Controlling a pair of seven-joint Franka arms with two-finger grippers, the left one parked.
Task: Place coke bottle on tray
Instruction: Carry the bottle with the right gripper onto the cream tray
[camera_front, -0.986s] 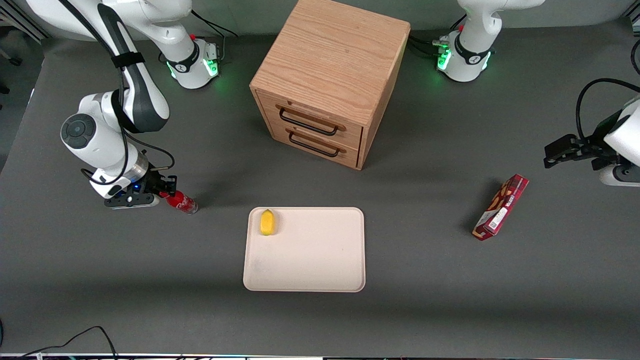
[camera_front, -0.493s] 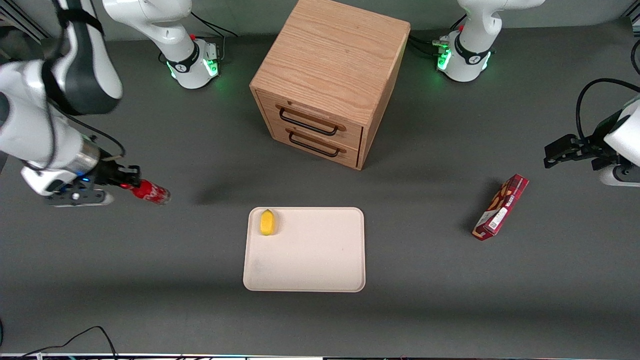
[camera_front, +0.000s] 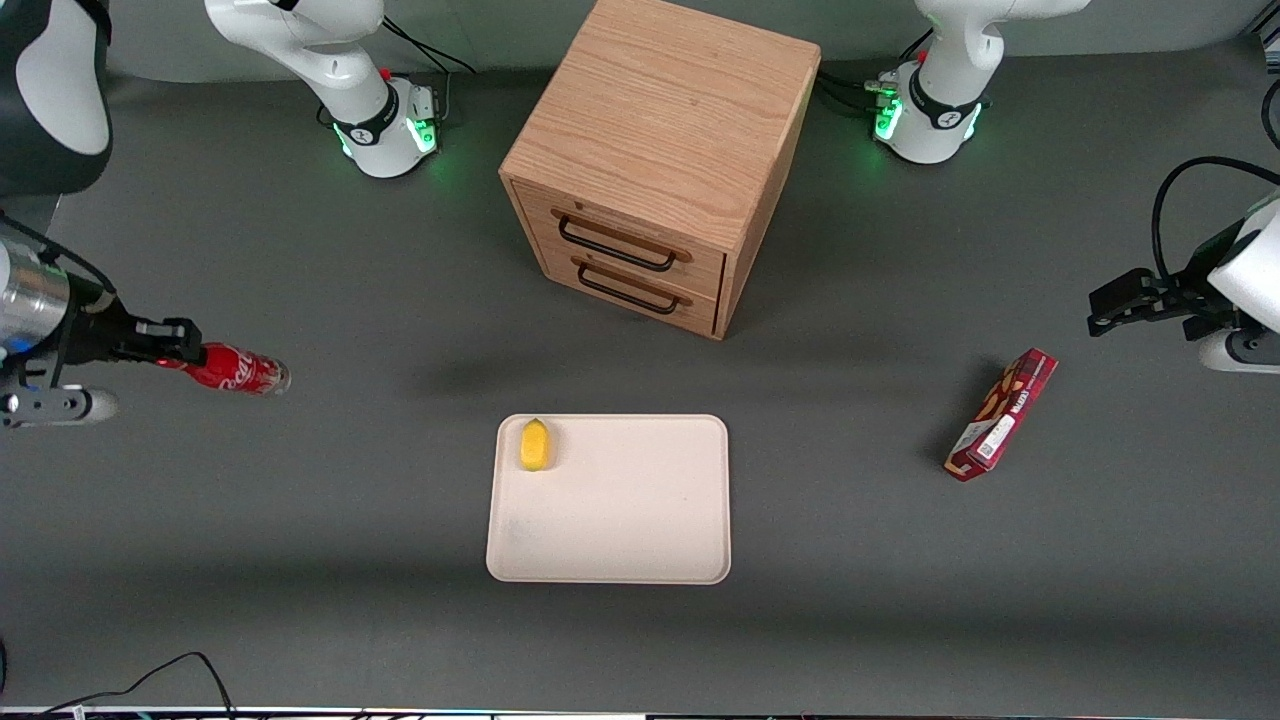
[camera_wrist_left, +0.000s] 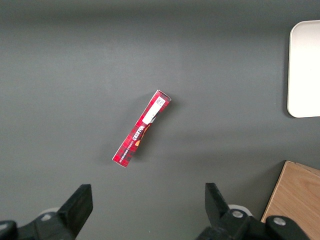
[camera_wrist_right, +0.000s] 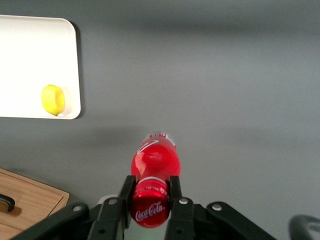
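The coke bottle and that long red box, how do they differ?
The coke bottle is round and capped; the red box is long and flat-sided. The gripper holds the bottle by its cap above the table at the working arm's end; the box lies untouched on the table toward the parked arm's end. Both are red, and neither is on the tray.

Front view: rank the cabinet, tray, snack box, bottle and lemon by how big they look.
1. Cabinet
2. Tray
3. Snack box
4. Bottle, held in the gripper above the table at the working arm's end, so nearness to the camera may enlarge it
5. Lemon, on the tray
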